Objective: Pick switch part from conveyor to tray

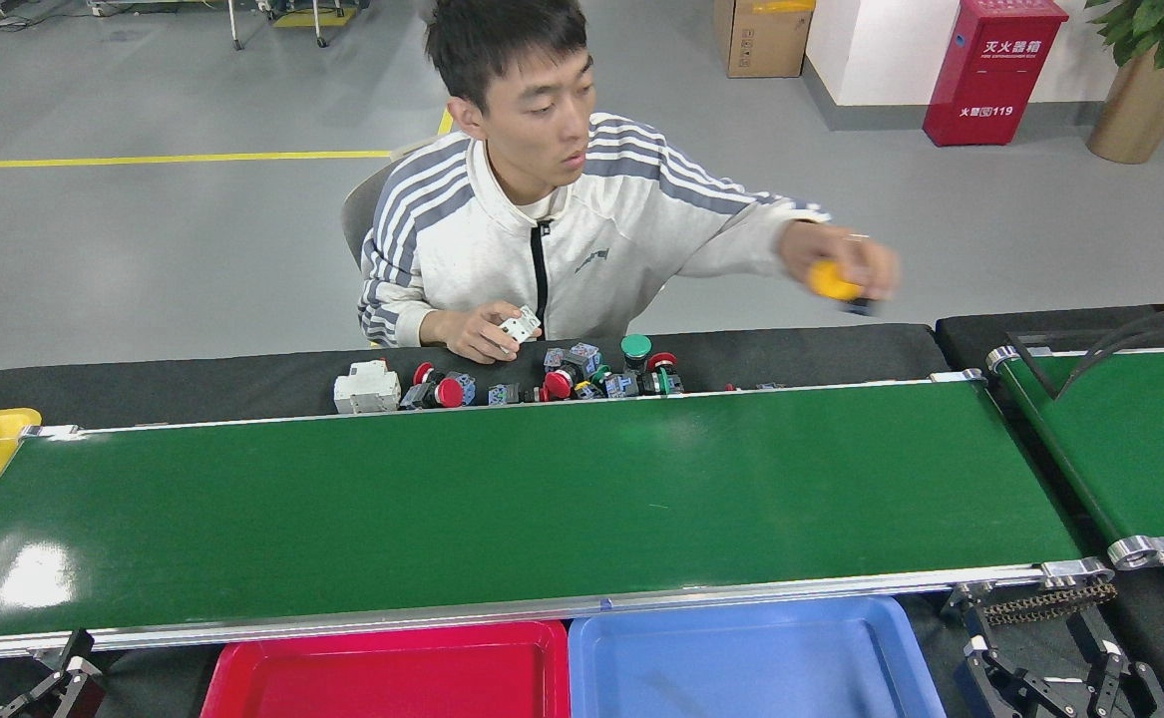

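Jaws of our left gripper (53,688) and right gripper (1040,688): both are open and empty.
Beyond the conveyor (502,509), a person's hand (841,264) is holding a yellow switch part (831,281).

We have a single view, taken from the robot's head, looking forward and down. It sits above the near edge of the conveyor (502,509), whose belt runs across the picture from left to right and fills the middle band. At the bottom edge we see the red tray (392,678) and the blue tray (751,663), cut off by the frame, so the camera stands close over them. The view faces a seated person (552,229) across the belt, with grey floor (143,229) behind reaching the top edge. At right, a second green belt (1130,439) enters partly. No second view is given, so no shared region exists.
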Controlling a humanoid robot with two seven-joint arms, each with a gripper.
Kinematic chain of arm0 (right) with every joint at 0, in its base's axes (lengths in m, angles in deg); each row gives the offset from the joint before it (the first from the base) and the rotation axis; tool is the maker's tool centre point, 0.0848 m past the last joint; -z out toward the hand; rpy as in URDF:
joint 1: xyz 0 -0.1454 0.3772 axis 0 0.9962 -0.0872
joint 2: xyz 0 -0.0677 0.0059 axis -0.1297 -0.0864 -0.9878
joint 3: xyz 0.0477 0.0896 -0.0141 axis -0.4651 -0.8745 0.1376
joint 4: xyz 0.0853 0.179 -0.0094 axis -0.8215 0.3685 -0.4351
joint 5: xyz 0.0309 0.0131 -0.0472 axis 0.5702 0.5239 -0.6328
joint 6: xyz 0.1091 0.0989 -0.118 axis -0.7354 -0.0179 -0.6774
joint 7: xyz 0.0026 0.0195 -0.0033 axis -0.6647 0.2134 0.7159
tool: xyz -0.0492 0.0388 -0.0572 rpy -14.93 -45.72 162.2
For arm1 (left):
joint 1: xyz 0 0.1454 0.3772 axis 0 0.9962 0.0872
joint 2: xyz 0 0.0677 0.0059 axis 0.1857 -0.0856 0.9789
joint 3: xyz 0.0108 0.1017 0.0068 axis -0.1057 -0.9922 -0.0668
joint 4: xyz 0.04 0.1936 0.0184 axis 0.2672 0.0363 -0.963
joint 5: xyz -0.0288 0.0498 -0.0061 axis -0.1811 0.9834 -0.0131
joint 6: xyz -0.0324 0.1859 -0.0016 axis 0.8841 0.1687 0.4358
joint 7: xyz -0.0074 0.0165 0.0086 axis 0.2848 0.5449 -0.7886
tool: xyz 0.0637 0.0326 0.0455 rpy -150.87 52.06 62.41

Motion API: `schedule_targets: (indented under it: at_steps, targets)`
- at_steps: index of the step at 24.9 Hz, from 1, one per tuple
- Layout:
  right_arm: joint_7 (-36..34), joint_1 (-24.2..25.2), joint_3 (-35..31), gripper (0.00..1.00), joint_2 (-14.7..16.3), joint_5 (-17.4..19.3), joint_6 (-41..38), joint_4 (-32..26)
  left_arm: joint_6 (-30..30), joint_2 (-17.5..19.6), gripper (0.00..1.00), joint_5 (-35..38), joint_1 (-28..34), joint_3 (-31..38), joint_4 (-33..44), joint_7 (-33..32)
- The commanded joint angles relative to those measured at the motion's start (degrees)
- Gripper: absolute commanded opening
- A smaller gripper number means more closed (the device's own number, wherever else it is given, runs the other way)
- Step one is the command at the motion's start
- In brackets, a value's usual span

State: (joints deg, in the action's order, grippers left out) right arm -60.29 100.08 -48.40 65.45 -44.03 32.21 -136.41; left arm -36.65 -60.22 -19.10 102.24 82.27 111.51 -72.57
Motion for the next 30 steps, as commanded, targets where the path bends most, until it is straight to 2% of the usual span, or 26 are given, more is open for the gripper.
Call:
schedule_targets:
  at_steps: [1,7,9,18,22,24,28,30]
  targets:
    - [-0.4,-0.3,-0.2,1.0,0.6,-0.3,0.1,-0.9,-0.2,0.6,1.0,0.2,0.1,0.4,0.6,0.6]
    - [-3.2,1.2,-0.9,1.0,1.2,-0.2,-9.3,-0.9,-0.3,0.3,1.0,0.1,0.3,0.5,0.6,0.6]
    - [-5.4,2.1,-0.9,1.0,1.2,-0.1,-9.7,-0.9,-0.3,0.3,1.0,0.1,0.3,0.7,0.8,0.6]
    - [-5.4,2.9,-1.2,1.0,1.8,0.4,-10.1,-0.1,-1.1,0.4,1.0,0.1,0.3,1.8,0.9,0.6]
    - [-5.5,2.4,-2.1,1.0,2.4,2.8,-10.2,0.6,-2.0,0.5,1.0,0.2,0.3,1.9,0.8,0.6]
    - [-5.5,2.2,-2.1,1.0,2.0,2.8,-9.7,0.4,-2.0,0.4,1.0,0.1,0.3,1.9,1.0,0.6]
    - [-3.9,2.1,-2.0,1.0,1.7,2.7,-6.7,0.4,-2.0,0.7,1.0,0.1,0.1,1.9,0.9,0.7]
    - [-0.1,1.6,-2.0,1.0,1.7,2.7,-6.1,0.4,-2.2,0.8,1.0,0.1,0.0,1.9,0.9,0.7]
